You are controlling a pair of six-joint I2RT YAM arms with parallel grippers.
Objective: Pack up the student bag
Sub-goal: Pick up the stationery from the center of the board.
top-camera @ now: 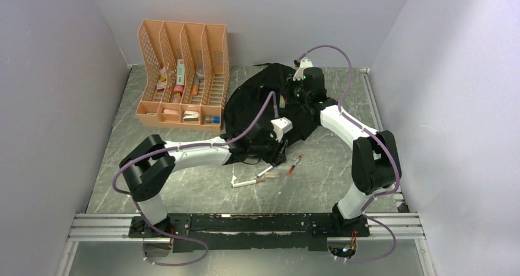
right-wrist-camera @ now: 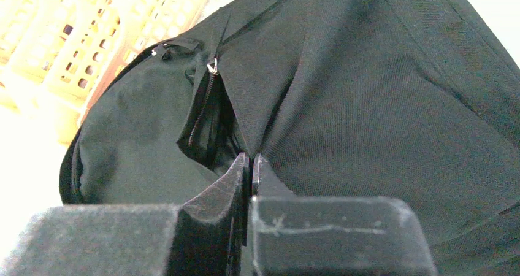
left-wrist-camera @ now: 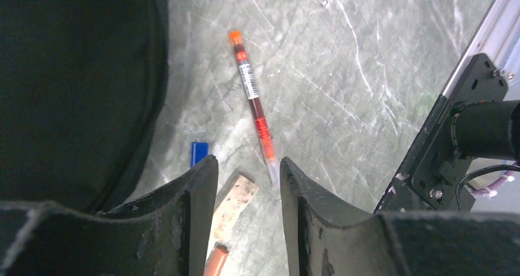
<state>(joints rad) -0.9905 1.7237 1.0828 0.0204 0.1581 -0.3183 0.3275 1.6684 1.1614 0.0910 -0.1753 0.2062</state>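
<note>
The student bag (top-camera: 257, 98), a black fabric backpack, lies at the back middle of the table. Its zipper opening (right-wrist-camera: 208, 129) gapes just left of my right gripper (right-wrist-camera: 251, 159), which is shut on a fold of the bag's fabric (right-wrist-camera: 380, 104). My left gripper (left-wrist-camera: 248, 165) hangs open over the table by the bag's near edge (left-wrist-camera: 73, 86), with nothing between its fingers. Below it lie a red pen (left-wrist-camera: 252, 101), a tan flat strip (left-wrist-camera: 233, 205), a small blue piece (left-wrist-camera: 199, 152) and an orange tip (left-wrist-camera: 214, 260). In the top view the left gripper (top-camera: 276, 156) is beside the red pen (top-camera: 294, 164).
A peach file organizer (top-camera: 184, 73) with small items stands at the back left, next to the bag. A white pen (top-camera: 245, 182) lies nearer the front. The right arm's base bracket (left-wrist-camera: 466, 141) and the front rail (top-camera: 245, 221) border the near side.
</note>
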